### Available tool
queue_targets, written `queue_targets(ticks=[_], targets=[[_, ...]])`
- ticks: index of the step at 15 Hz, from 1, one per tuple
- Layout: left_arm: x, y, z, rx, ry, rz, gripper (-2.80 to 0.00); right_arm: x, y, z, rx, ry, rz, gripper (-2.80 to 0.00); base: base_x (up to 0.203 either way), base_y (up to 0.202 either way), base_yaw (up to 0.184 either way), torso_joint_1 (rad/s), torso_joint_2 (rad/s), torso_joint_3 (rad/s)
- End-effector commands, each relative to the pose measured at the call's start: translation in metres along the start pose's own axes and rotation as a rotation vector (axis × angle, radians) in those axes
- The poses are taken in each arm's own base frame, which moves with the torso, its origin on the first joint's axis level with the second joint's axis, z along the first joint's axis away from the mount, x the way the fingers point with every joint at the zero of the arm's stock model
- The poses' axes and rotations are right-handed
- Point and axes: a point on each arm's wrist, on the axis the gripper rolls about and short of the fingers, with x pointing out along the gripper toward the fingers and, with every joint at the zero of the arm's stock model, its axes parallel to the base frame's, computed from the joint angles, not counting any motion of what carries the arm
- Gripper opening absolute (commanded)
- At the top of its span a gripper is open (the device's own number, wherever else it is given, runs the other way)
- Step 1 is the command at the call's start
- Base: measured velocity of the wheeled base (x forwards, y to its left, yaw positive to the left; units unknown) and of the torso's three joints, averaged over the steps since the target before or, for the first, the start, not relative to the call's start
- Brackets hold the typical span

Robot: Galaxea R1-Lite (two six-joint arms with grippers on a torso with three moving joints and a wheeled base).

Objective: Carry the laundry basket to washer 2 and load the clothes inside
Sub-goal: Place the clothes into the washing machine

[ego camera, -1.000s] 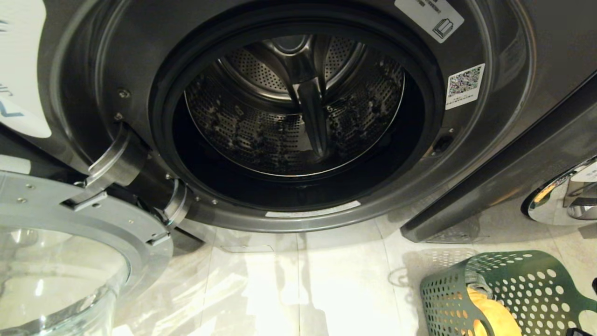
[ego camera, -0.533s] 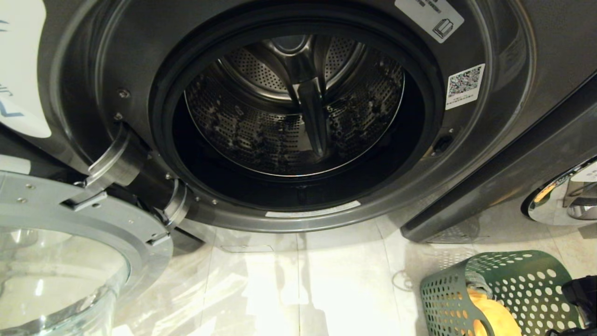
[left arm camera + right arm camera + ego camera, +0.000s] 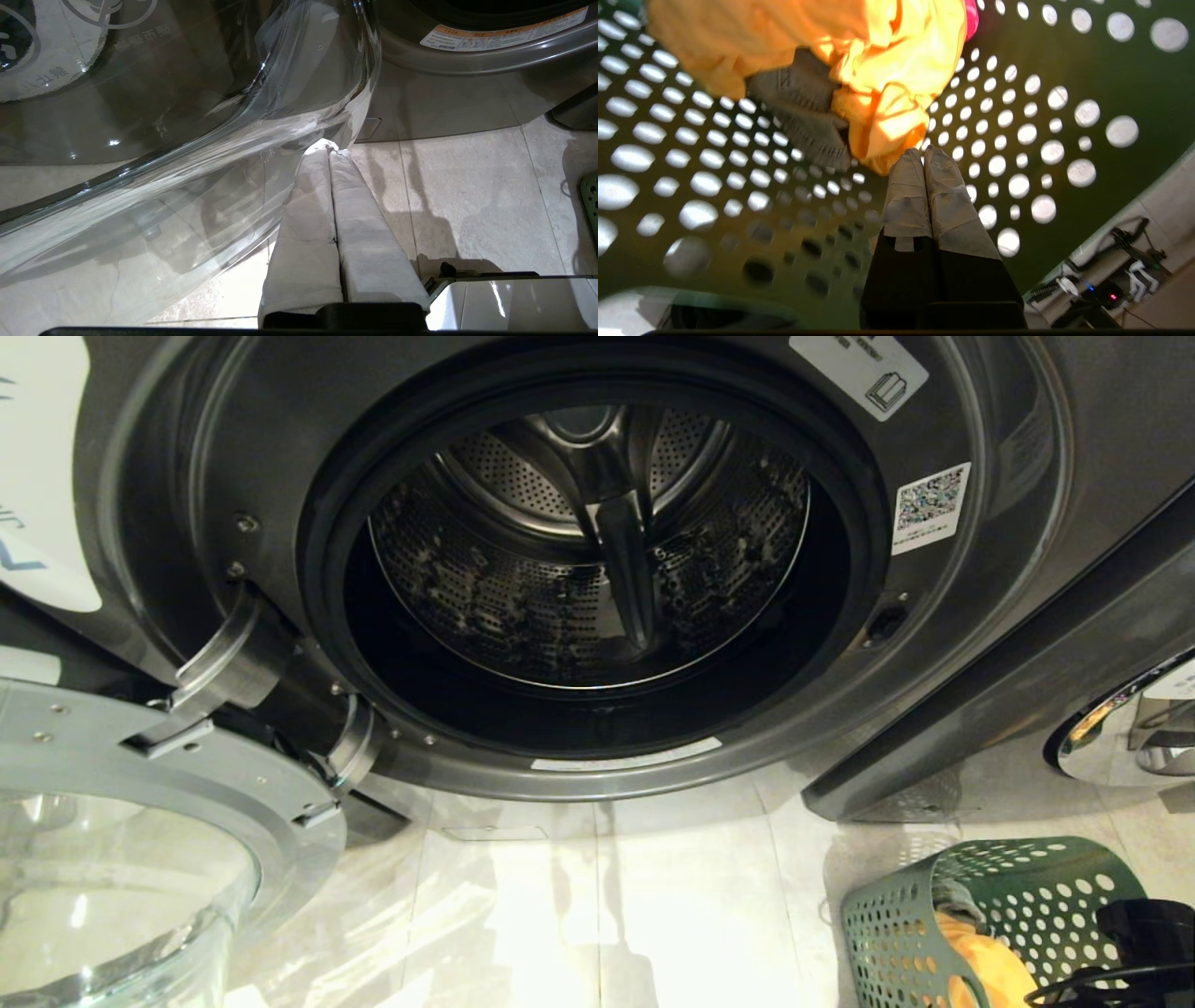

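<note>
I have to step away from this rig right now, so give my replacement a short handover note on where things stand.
Left gripper: shut, empty, parked beside the open glass door.
Right gripper: shut, empty, reaching inside the laundry basket, tips next to the yellow garment.
Washer 2: door open, drum empty.
Done: basket stands on the floor at the washer's right.
Left: grasp the clothes (yellow, grey, pink) and load them.

Washer 2 (image 3: pixel 1018 644), dark grey, door (image 3: pixel 140 859) swung fully open at left, steel drum empty; dark green perforated laundry basket (image 3: pixel 980 905) upright on floor, lower right, holding yellow and grey clothes (image 3: pixel 990 966).
</note>
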Motion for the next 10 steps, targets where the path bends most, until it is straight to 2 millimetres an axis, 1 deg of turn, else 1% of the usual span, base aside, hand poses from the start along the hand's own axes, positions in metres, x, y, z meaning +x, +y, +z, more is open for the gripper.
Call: queue_targets(ticks=[1, 3, 4, 6, 7, 10], targets=[[0.0, 0.0, 0.0, 0.0, 0.001, 0.0, -2.8, 0.023, -0.012, -0.007, 0.025, 0.068, -0.048, -2.8, 0.0, 0.0, 0.0, 0.0, 0.0, 0.0], [0.0, 0.0, 0.0, 0.0, -0.001, 0.0, -2.8, 0.035, -0.018, -0.003, 0.038, 0.085, -0.051, -2.8, 0.0, 0.0, 0.0, 0.0, 0.0, 0.0], [0.0, 0.0, 0.0, 0.0, -0.001, 0.0, -2.8, 0.044, -0.023, 0.001, 0.045, 0.093, -0.043, -2.8, 0.0, 0.0, 0.0, 0.0, 0.0, 0.0], [0.0, 0.0, 0.0, 0.0, 0.0, 0.0, -2.8, 0.062, -0.031, 0.005, 0.004, 0.131, -0.002, -2.8, 0.0, 0.0, 0.0, 0.0, 0.0, 0.0], [0.0, 0.0, 0.0, 0.0, -0.001, 0.0, -2.8, 0.072, -0.033, 0.011, -0.021, 0.135, 0.037, 0.0, 0.0, 0.0, 0.0, 0.0, 0.0, 0.0], [0.0, 0.0, 0.0, 0.0, -0.001, 0.0, -2.8, 0.09, -0.028, 0.025, -0.03, 0.149, 0.252, 0.0, 0.0, 0.0, 0.0, 0.0, 0.0, 0.0]])
